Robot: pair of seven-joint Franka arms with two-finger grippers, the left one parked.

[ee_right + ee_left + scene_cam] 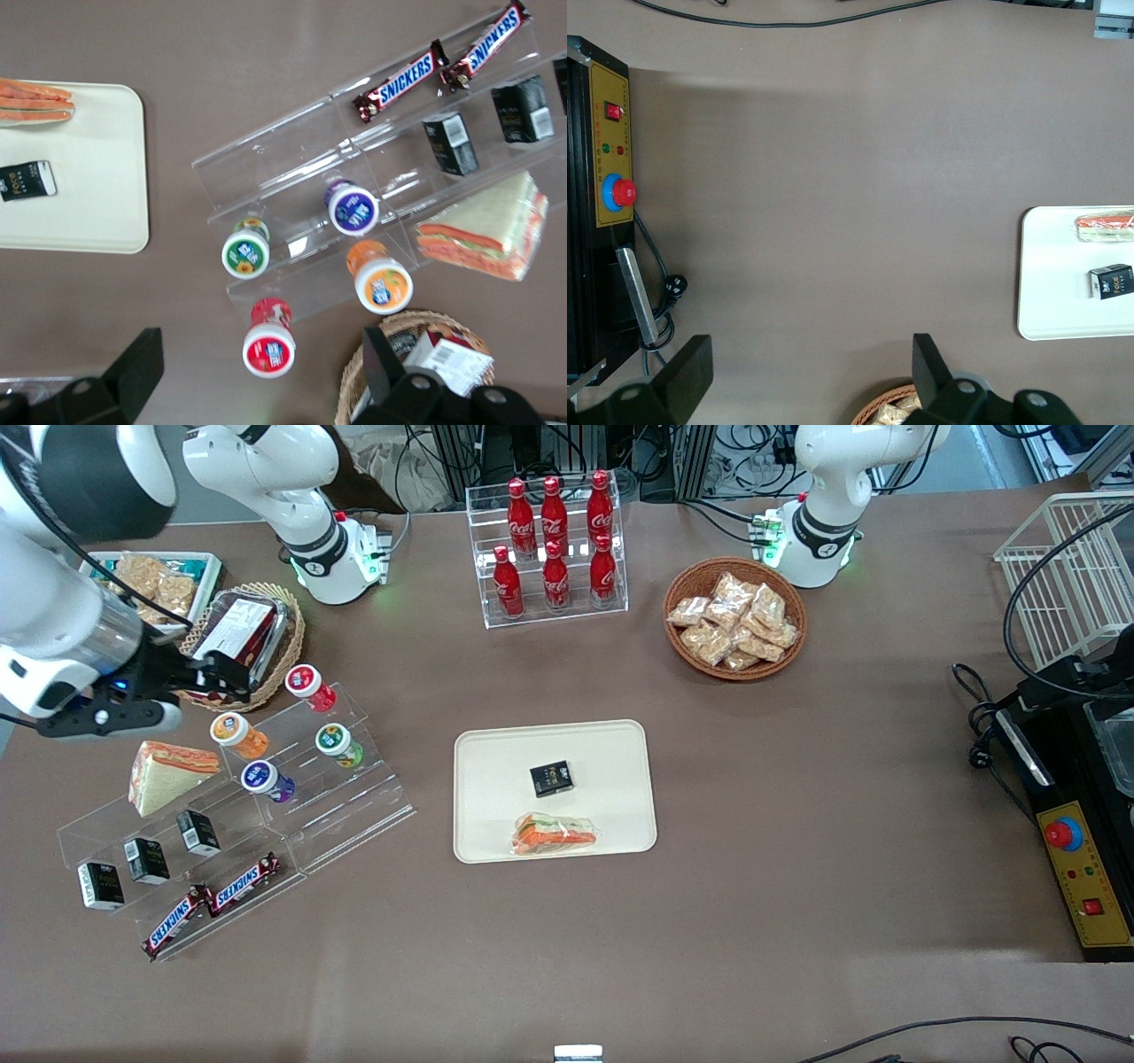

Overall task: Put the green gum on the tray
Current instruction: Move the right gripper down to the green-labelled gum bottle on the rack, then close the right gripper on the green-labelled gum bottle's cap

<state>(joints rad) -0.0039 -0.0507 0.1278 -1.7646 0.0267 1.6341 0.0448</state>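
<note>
- One green gum (337,743) stood on the clear stepped rack (354,815), at nine o'clock from the tray (478,841).
- Light, rigid, probably slick; best pinched across its body below the lid.
- Open and empty, the gripper (232,675) hovered at ten o'clock of it.

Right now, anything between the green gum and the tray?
Front view: only clear stand steps, then bare table. Green gum, tray. Pincer, open, hangs above the basket.
</note>
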